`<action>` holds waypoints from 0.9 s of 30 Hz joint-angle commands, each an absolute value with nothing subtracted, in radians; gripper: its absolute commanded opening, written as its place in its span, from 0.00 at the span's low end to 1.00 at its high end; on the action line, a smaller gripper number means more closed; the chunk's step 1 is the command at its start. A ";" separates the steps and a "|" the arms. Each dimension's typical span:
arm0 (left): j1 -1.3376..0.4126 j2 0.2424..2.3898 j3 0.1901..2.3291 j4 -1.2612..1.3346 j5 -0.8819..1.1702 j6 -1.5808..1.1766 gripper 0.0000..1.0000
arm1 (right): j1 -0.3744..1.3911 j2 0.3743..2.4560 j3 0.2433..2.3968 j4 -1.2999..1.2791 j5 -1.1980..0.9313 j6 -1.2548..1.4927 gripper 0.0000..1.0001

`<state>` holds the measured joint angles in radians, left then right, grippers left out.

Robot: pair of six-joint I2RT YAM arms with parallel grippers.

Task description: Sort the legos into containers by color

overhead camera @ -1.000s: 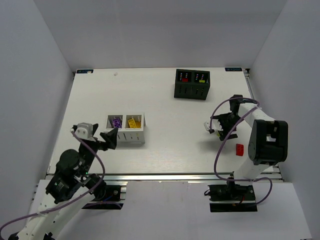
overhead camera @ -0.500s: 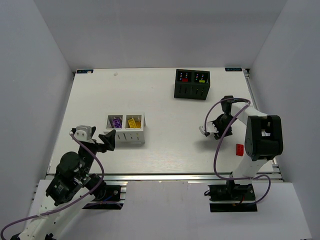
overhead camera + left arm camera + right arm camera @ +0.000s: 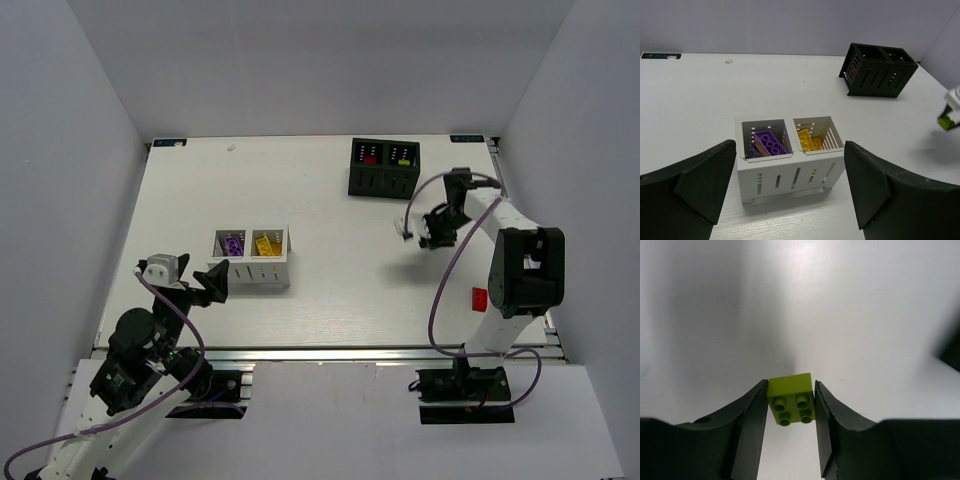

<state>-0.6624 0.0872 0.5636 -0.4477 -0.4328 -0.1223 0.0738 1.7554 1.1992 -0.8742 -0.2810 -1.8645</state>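
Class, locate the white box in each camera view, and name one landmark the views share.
Top external: white box, left of centre.
Left wrist: white box, lower centre.
Right wrist: not in it.
Shared landmark: black box, upper right in top external and left wrist.

One lime brick (image 3: 790,399), white box (image 3: 790,174), black box (image 3: 881,80).

A lime green brick (image 3: 790,399) of smooth, glossy plastic is pinched in the right gripper (image 3: 789,407), whose 2 fingers (image 3: 751,425) look like matt black plastic. The desk (image 3: 330,290) is matt white with a faint wood-like grain. Left of the desk's middle, the white box (image 3: 790,176) is matt slotted plastic; its purple brick (image 3: 769,142) and yellow brick (image 3: 805,138) shine slightly.
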 commanded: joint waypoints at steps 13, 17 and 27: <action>-0.658 0.060 0.541 -0.428 -0.391 -0.103 0.98 | 0.133 1.813 1.612 -0.094 -0.436 -0.214 0.00; -0.658 0.064 0.537 -0.425 -0.387 -0.101 0.98 | 0.144 1.937 1.732 -0.066 -0.290 -0.102 0.00; -0.658 0.074 0.535 -0.431 -0.387 -0.109 0.98 | 0.137 2.046 1.795 -0.054 -0.244 -0.143 0.18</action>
<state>-0.6624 0.0628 0.5449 -0.4400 -0.4007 -0.1120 0.1387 2.0464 1.7447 -0.1020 -0.2630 -0.1593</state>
